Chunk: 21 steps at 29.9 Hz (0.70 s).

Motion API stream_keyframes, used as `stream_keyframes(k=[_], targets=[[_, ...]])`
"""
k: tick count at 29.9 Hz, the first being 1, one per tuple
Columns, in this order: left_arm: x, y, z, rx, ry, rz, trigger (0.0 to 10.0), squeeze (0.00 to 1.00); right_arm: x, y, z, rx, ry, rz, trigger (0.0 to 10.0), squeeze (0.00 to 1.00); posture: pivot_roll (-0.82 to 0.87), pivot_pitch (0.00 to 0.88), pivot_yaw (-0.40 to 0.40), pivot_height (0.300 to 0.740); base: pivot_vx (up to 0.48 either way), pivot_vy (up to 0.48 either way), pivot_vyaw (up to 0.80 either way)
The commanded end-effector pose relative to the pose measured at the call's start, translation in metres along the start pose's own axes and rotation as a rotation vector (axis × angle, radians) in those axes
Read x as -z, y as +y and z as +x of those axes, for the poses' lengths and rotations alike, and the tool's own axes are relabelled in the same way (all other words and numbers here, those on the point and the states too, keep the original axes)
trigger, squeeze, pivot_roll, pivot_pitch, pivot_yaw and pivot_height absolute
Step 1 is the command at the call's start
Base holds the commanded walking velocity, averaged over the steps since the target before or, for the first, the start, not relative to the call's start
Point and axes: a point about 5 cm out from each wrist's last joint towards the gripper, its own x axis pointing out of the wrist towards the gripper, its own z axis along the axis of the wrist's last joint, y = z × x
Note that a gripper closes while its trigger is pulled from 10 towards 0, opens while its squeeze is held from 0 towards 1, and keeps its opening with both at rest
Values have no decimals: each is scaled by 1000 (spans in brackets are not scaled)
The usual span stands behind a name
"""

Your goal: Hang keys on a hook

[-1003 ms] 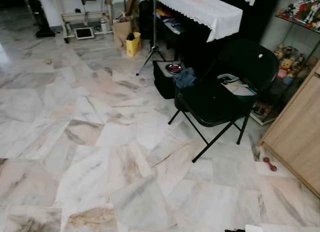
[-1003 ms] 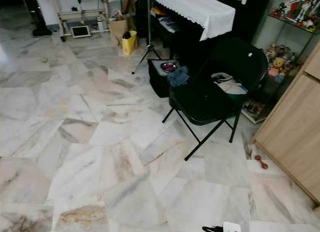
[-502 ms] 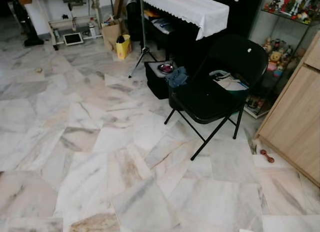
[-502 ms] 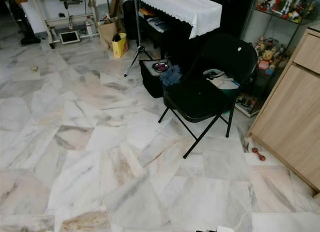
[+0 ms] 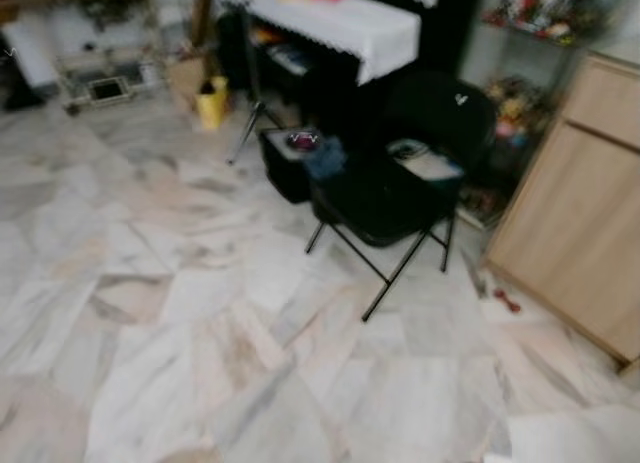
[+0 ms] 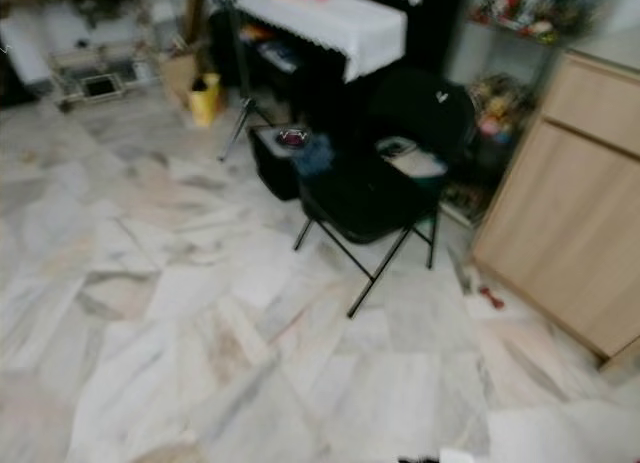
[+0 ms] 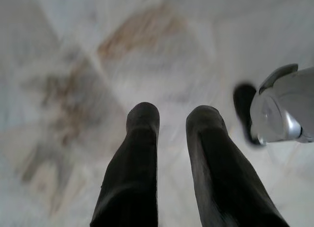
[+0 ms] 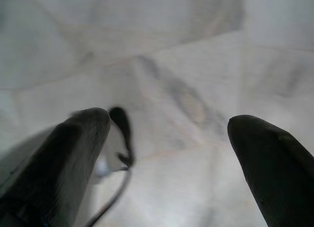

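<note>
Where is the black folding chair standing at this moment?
In the left eye view, the black folding chair stands right of centre on the marble floor, left of the wooden cabinet.

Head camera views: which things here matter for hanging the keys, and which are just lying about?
For the job:
- left gripper, open, holding nothing, above the white marble floor
- right gripper, open wide, holding nothing

Lying about:
- black folding chair
- light wooden cabinet
- small red object on the floor
- yellow bag
- white cloth-covered table
</note>
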Motion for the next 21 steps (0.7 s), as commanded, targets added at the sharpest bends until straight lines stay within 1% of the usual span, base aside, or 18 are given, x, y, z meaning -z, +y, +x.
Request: stream_keyframes(k=[1,15,21], targets=[[14,3,-3,-10,46,-19,10000,0,0,4,1,-14,6,-7,10000,0,89,0,-4,740,0,0,-712],[19,1,-4,5,53,-29,10000,0,-3,-10,-1,10,3,14,10000,0,85,0,-5,740,0,0,-710],[23,-11,-3,22,52,-38,10000,0,-2,-15,-2,15,7,4,10000,0,85,0,-10,740,0,0,-710]])
